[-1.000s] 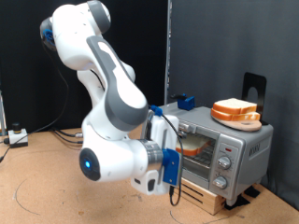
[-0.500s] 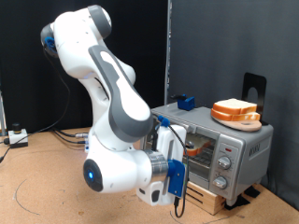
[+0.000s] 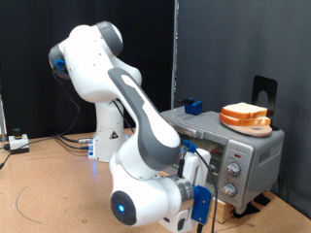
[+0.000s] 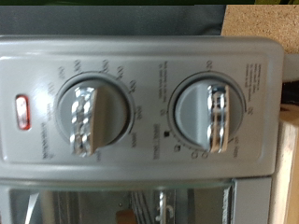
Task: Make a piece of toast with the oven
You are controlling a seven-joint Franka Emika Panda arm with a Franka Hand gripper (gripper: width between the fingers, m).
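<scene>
Before oven (image 3: 228,150) knobs (image 4: 91,114), arm; gripper unseen; table top beside.

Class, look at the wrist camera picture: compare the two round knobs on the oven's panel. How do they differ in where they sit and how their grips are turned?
The first knob sits beside the red-rimmed indicator light; the second knob sits nearer the panel's far edge, away from that light. The first knob's grip bar is slightly tilted in the picture; the second knob's stands nearly straight. Both are round, grey, with shiny ridged grips, ringed by printed markings too blurred to read, on the oven.
</scene>
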